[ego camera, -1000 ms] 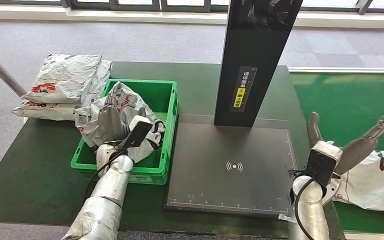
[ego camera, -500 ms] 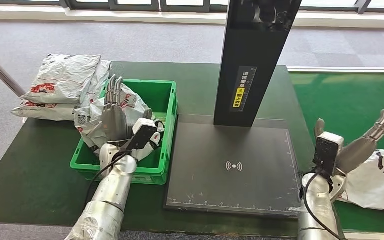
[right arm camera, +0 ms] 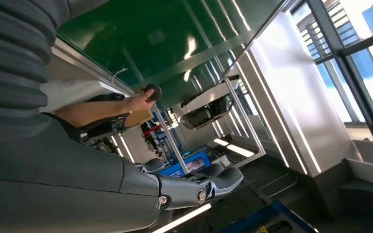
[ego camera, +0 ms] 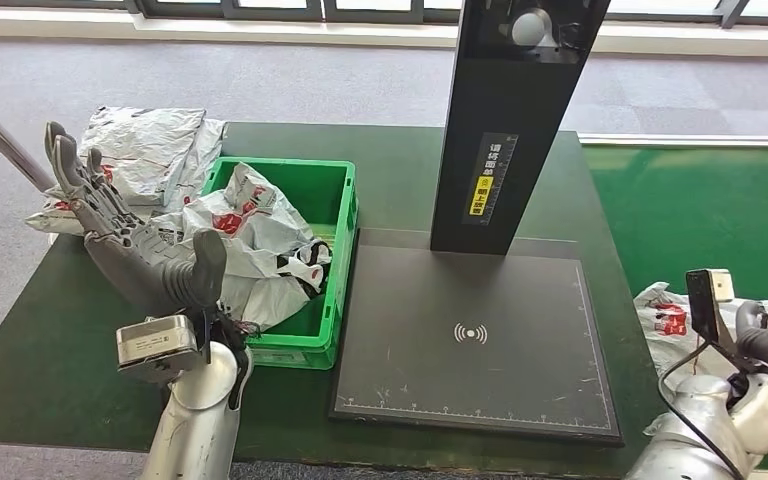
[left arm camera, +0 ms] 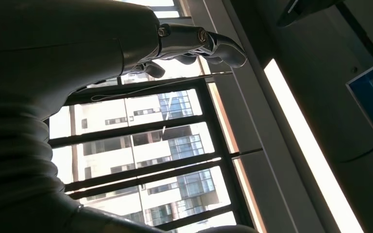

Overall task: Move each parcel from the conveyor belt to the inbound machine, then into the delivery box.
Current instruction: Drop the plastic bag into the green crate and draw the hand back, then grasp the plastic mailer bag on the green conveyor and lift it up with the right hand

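My left hand (ego camera: pixel 130 245) is raised beside the green delivery box (ego camera: pixel 335 215), fingers spread, holding nothing. A parcel (ego camera: pixel 250 240) lies crumpled in the box. My right hand (right arm camera: pixel 194 187): grip unclear. Another parcel (ego camera: pixel 665 315) lies on the conveyor belt (ego camera: pixel 700 210). Inbound machine (ego camera: pixel 470 335) sits on the counter (ego camera: pixel 50 330).

Dark green table (ego camera: pixel 50 330) sits on grey carpet (ego camera: pixel 290 85), windows (ego camera: pixel 260 8) beyond its far edge. Metal pole (ego camera: pixel 0 140) slants off the table's left corner. Right wrist view: person's arm (right arm camera: pixel 102 109) gripping a round black knob (right arm camera: pixel 153 91).
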